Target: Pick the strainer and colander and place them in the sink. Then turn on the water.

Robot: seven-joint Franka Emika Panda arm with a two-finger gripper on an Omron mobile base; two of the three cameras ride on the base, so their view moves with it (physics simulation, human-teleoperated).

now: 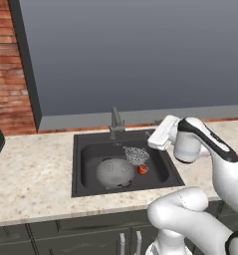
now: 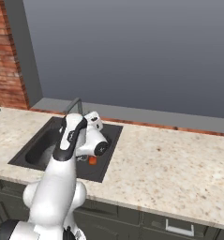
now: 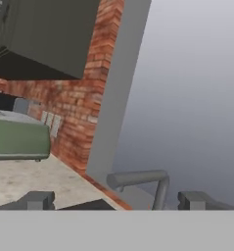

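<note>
Colander (image 1: 115, 172) and strainer (image 1: 136, 155) both lie in the sink (image 1: 85, 149), below and left of the jaws; a small red thing (image 1: 142, 169) sits just beside the strainer. Placing looks done. No stream at the faucet (image 1: 116, 122), so turning on the water is left. Gripper (image 3: 116, 200) jaws wide, holding nothing, faucet spout just ahead between them.

Speckled beige stone tabletop (image 1: 31, 174) above dark grey cabinet fronts (image 1: 80, 236). Behind it, a flat grey-blue wall panel (image 1: 135, 55) with a pale ledge (image 1: 90, 121); red brick wall (image 1: 6, 69) at far left.
</note>
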